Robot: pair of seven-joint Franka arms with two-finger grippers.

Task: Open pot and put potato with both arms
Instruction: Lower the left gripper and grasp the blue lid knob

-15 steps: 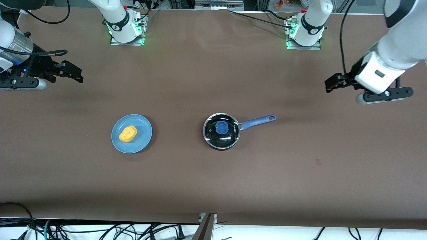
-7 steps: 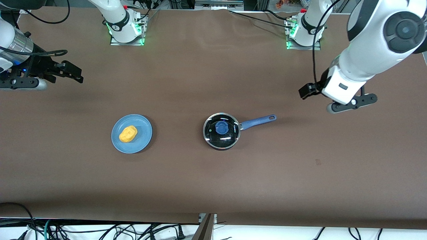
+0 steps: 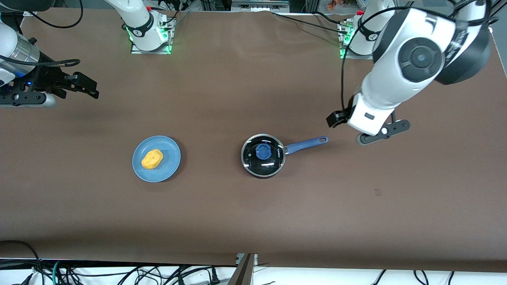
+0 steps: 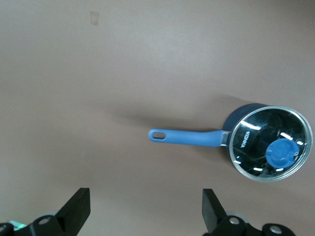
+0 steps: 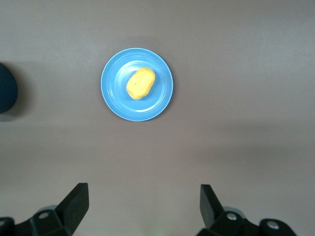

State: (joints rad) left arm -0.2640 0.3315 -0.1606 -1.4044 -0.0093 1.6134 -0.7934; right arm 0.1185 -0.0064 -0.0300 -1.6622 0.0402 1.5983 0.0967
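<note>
The pot (image 3: 262, 155) is a small black saucepan standing mid-table, with its glass lid and blue knob (image 3: 262, 151) on and its blue handle (image 3: 307, 144) pointing toward the left arm's end. The left wrist view shows the pot (image 4: 268, 143) and its handle (image 4: 187, 137). My left gripper (image 3: 336, 118) hangs open over the table just off the handle's tip, holding nothing (image 4: 145, 206). The yellow potato (image 3: 152, 158) lies on a light-blue plate (image 3: 174, 158), and the right wrist view shows this potato (image 5: 141, 83) too. My right gripper (image 3: 89, 88) waits open and empty (image 5: 142, 204) at the right arm's end.
Both arm bases (image 3: 149, 35) (image 3: 362, 37) stand at the table's edge farthest from the front camera. A small dark mark (image 3: 377, 192) is on the brown cloth, nearer to the front camera than the handle. Cables (image 3: 119, 273) run below the near edge.
The left arm has swung in from its end of the table toward the pot, bringing its open gripper close to the handle's tip. The right arm, pot and potato have not moved.
</note>
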